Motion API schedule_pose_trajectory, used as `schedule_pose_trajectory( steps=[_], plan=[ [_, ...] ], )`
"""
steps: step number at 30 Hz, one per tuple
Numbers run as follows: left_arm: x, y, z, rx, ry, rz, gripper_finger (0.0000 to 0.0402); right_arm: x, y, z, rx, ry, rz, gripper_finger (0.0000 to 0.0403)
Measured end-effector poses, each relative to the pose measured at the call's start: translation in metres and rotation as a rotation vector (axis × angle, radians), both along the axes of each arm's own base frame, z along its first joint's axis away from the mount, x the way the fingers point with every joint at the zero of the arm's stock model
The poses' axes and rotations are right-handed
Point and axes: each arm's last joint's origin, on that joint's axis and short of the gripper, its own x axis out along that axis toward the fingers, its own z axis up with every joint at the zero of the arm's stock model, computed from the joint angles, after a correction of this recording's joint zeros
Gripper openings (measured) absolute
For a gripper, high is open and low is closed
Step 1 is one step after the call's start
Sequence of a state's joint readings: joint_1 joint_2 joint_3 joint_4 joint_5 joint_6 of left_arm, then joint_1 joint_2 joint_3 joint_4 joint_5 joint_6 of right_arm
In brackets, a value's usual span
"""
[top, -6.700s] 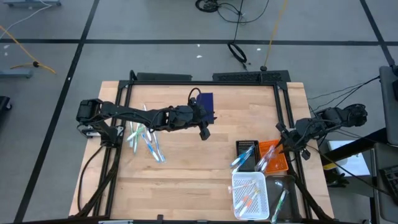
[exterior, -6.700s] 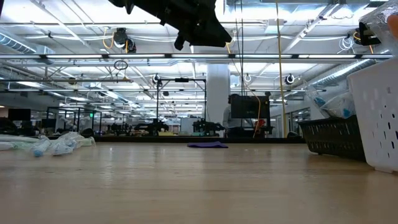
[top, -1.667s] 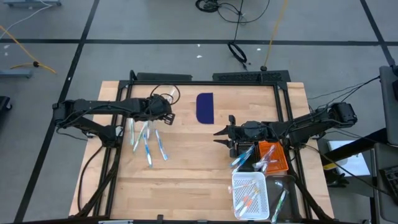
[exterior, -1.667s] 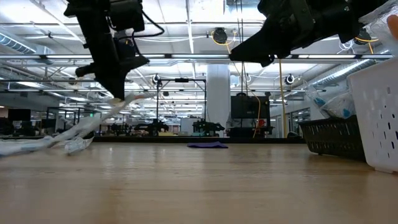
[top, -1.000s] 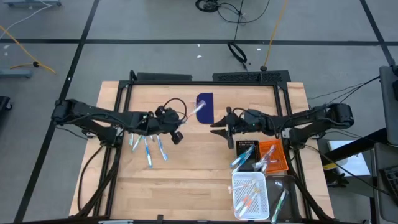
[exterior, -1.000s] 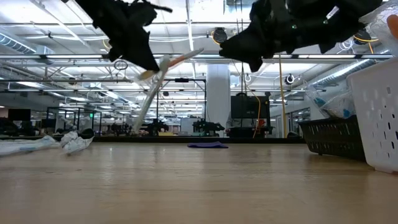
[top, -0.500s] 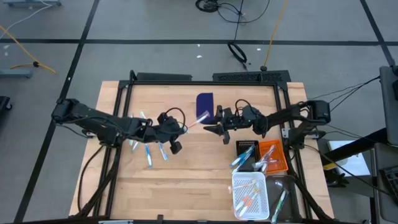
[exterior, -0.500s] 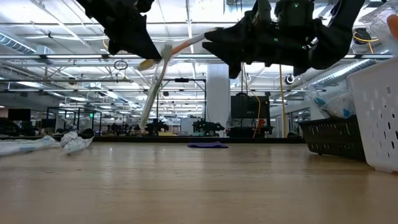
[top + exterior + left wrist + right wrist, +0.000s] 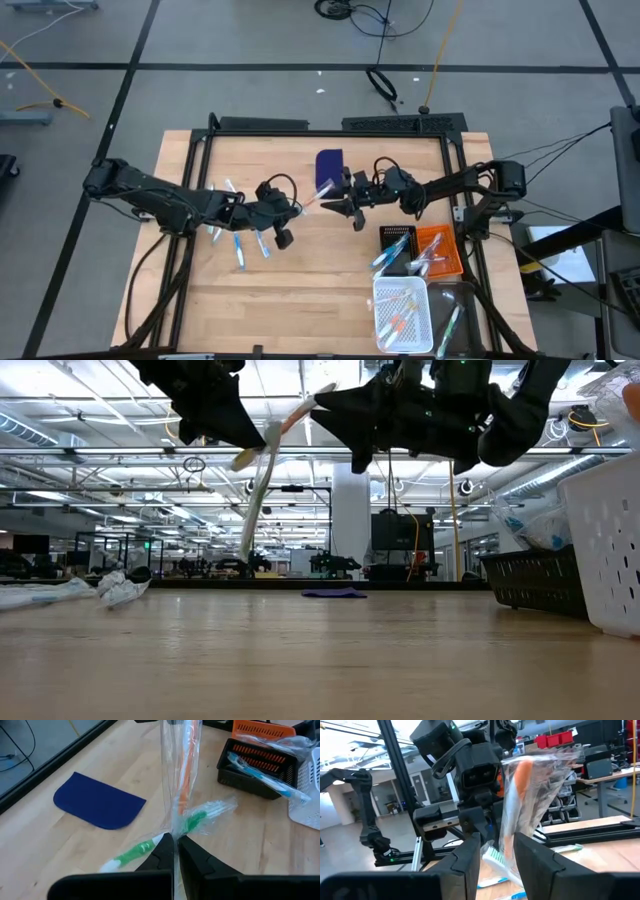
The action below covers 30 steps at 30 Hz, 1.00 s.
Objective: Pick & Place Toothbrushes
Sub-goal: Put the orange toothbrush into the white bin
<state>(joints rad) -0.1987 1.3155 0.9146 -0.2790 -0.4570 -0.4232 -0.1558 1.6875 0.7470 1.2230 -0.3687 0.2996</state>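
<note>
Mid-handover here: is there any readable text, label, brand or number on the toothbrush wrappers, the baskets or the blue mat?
None can be read.
Clear plastic wrapper of the orange toothbrush: no print shows.
Green toothbrush in the left gripper: no print shows.
Dark blue flat mat: plain.
Black mesh basket, orange basket, white perforated basket: no labels visible.
Red boxes in the room behind: too blurred to tell.

Orange toothbrush and green-and-white toothbrush, each in clear wrap; dark blue flat mat; black basket, orange basket, white perforated basket; pale wood table; both pincers black.
</note>
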Motion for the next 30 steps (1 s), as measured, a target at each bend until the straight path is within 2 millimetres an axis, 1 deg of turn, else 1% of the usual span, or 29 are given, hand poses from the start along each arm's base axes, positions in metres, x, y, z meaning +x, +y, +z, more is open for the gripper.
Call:
schedule_pose_trajectory(
  steps=[7, 11, 18, 23, 28, 30],
  plan=[
    [0.000, 0.000, 0.000, 0.006, 0.005, 0.001, 0.0003, 0.002, 0.002, 0.003, -0.023, -0.014, 0.000, 0.0110],
    [-0.001, -0.004, 0.000, 0.022, 0.006, -0.020, 0.0004, 0.001, -0.005, 0.002, -0.019, -0.012, -0.069, 0.0110],
    [-0.001, -0.005, 0.000, 0.020, 0.003, -0.022, 0.0005, 0.001, -0.006, 0.003, -0.044, -0.023, -0.075, 0.0107],
    [-0.001, -0.005, 0.000, 0.022, 0.003, -0.017, 0.0003, 0.003, -0.004, 0.007, -0.049, -0.041, -0.061, 0.0077],
    [-0.001, -0.005, 0.000, 0.009, -0.002, -0.010, 0.0002, 0.007, -0.002, 0.015, -0.070, -0.067, 0.002, 0.0021],
    [-0.001, -0.005, 0.000, 0.005, -0.003, -0.006, 0.0004, 0.008, -0.001, 0.015, -0.078, -0.066, 0.022, 0.0013]
  ],
)
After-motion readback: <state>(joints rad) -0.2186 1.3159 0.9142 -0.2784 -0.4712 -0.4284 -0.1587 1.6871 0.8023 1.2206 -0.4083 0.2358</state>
